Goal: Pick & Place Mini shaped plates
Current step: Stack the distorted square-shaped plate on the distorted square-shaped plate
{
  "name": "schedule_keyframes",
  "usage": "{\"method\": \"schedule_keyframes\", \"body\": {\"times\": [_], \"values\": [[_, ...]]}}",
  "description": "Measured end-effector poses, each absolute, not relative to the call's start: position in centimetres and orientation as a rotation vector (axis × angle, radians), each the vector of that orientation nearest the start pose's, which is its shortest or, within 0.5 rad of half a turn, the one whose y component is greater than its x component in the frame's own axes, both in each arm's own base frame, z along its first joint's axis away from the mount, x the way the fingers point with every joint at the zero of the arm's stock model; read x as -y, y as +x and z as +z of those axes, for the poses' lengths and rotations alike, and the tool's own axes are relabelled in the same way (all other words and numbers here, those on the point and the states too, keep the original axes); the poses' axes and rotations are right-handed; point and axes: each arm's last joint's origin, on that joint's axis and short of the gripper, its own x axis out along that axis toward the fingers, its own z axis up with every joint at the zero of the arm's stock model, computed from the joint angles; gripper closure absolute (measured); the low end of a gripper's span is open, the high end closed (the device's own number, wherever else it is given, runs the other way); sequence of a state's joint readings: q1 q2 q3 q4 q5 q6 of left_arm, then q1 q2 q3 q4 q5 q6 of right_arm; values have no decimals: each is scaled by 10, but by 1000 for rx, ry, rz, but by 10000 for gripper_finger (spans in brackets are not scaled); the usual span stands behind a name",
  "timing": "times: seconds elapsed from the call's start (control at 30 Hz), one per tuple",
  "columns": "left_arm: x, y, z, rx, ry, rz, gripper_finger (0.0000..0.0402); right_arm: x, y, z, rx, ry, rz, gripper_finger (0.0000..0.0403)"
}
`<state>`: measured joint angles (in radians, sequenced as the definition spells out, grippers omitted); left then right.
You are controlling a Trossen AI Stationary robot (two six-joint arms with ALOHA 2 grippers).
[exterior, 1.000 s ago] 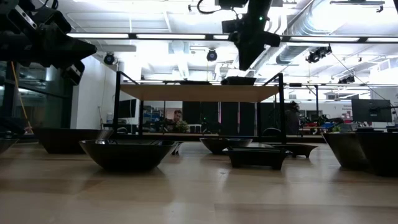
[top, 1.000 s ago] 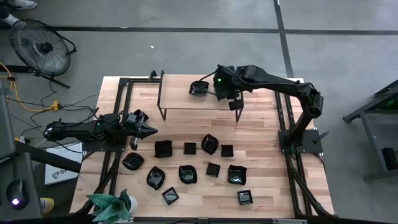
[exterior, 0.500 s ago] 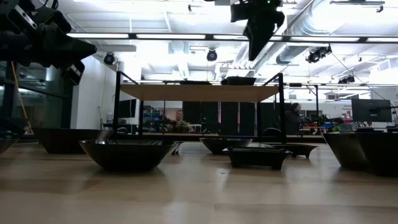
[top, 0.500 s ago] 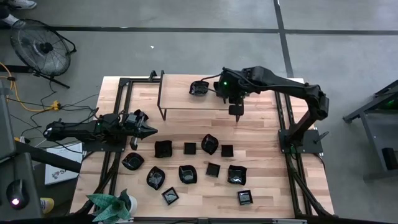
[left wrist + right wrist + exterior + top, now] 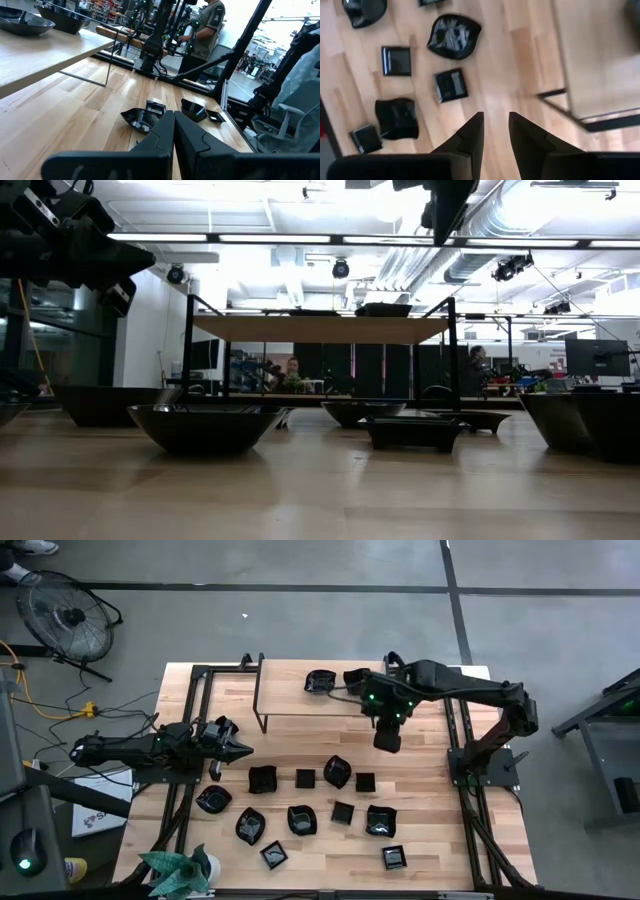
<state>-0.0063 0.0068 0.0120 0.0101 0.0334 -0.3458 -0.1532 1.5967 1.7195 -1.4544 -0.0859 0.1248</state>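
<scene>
Hovering empty above bare wood near the raised shelf (image 5: pixel 335 702), the right gripper (image 5: pixel 386 740) holds its fingers slightly parted. Two mini plates sit on that shelf; the other mini shaped plates (image 5: pixel 337 771) lie scattered on the table (image 5: pixel 430 800) below. The left gripper (image 5: pixel 243 749) waits closed at the table's left, near a green plant (image 5: pixel 178 869).

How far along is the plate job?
Done: two black plates sit on the raised shelf. In hand: nothing; the right gripper hangs open and empty past the shelf edge, above the table. Left: eleven plates on the table, such as the leaf-shaped one. The left gripper waits shut at the table's left side.
</scene>
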Motion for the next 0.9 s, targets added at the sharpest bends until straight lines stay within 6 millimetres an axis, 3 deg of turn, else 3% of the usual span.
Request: {"method": "schedule_keyframes", "body": {"times": [0.73, 0.9], "values": [[2, 97, 168, 8, -346, -42, 400, -44, 275, 361, -1417, 150, 1, 315], [2, 97, 168, 8, -346, -42, 400, -62, 271, 340, -1445, 160, 49, 315]]}}
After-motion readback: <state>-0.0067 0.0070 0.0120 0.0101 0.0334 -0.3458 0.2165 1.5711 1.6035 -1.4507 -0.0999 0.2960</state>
